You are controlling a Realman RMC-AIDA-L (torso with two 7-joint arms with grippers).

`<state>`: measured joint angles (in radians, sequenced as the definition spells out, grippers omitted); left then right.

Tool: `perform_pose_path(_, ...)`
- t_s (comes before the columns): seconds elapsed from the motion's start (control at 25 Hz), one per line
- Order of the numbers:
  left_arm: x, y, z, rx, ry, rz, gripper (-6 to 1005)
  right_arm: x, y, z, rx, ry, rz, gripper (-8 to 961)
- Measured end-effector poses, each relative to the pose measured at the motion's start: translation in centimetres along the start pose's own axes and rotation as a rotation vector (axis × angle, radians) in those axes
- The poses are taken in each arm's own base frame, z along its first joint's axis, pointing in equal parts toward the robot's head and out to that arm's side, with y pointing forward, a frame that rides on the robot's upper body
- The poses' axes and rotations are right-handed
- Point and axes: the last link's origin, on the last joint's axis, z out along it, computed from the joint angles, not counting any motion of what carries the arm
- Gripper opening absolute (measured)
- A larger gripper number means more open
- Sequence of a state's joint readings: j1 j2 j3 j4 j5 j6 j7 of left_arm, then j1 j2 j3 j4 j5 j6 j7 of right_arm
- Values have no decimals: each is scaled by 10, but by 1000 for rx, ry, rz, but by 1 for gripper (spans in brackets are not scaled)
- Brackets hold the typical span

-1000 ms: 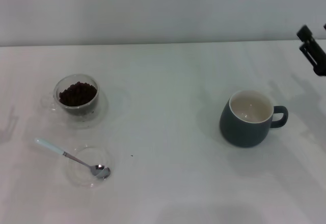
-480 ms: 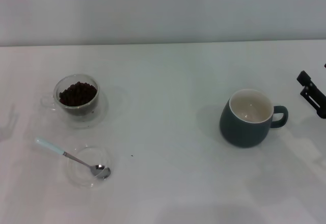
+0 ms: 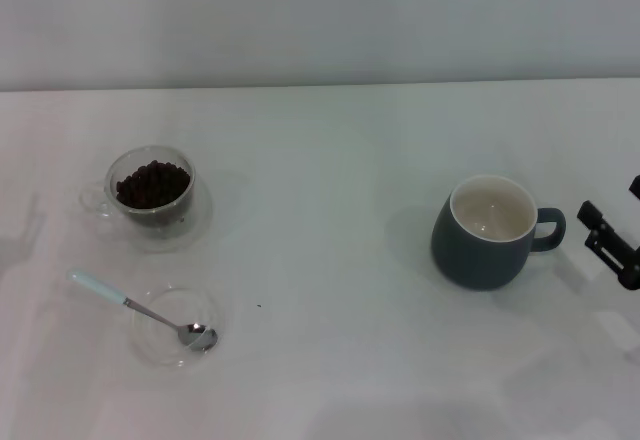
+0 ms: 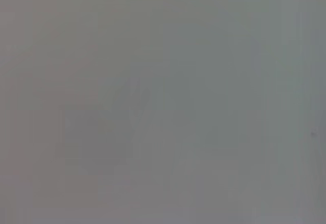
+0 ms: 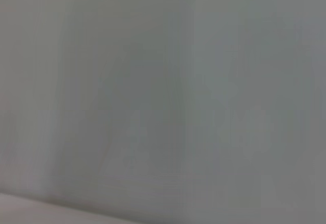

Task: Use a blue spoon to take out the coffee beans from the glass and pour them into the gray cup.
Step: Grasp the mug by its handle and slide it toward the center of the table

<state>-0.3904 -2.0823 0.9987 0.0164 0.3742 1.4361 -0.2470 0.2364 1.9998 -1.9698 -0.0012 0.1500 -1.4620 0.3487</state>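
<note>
The glass [image 3: 150, 192] stands at the left of the white table, holding a heap of dark coffee beans [image 3: 152, 182]. The blue spoon [image 3: 140, 310] lies nearer the front, its pale handle pointing left and its metal bowl resting in a flat clear dish [image 3: 175, 326]. The gray cup [image 3: 490, 232] stands at the right, empty, its handle pointing right. My right gripper [image 3: 612, 245] shows only partly at the right edge, just right of the cup's handle and apart from it. My left gripper is out of view. The left wrist view shows only plain grey; the right also shows a strip of white table at the lower left.
The white table [image 3: 330, 340] runs back to a pale wall. A tiny dark speck [image 3: 259, 307] lies right of the dish. Open tabletop lies between the glass and the cup.
My right gripper has come down along the right edge, from the far right corner to beside the cup's handle. Nothing on the table has moved.
</note>
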Motion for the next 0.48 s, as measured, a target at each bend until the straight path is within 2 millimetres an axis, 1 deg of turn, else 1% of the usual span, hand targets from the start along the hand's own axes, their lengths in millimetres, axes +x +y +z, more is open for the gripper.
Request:
perform_pose_path(0.24, 0, 1, 2, -3, 1, 0, 792, 8, 4, 1, -14, 53, -18, 749)
perform_pose_path(0.48, 0, 0, 2, -2, 1, 0, 792, 18, 9, 13, -26, 124, -37, 748)
